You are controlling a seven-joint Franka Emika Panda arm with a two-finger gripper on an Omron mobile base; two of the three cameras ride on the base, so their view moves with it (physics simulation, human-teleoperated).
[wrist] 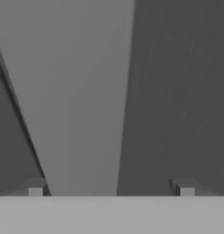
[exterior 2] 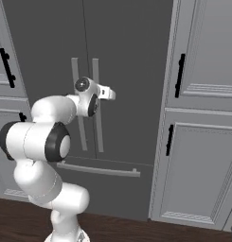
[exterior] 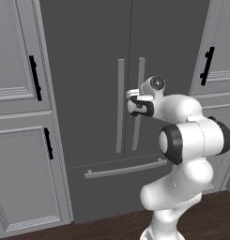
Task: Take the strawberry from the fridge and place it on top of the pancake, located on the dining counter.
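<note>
Reaching forward at mid-height, the white arm (exterior: 187,136) holds its pincer (wrist: 111,189) close to the fridge (exterior: 88,70), whose two dark grey doors are shut. In the hand view the two light grey fingertips (wrist: 35,189) stand wide apart with one light grey vertical handle (wrist: 86,100) between them, and neither tip visibly touches it; nothing is held. From the base views the hand sits level with the right-hand handle (exterior: 139,103) of the pair at the door seam. Below runs the bottom drawer (exterior: 116,187) with its horizontal bar. Light grey panelled cabinets (exterior: 18,117) with black handles flank the fridge, above a dark wooden floor (exterior 2: 136,231).
</note>
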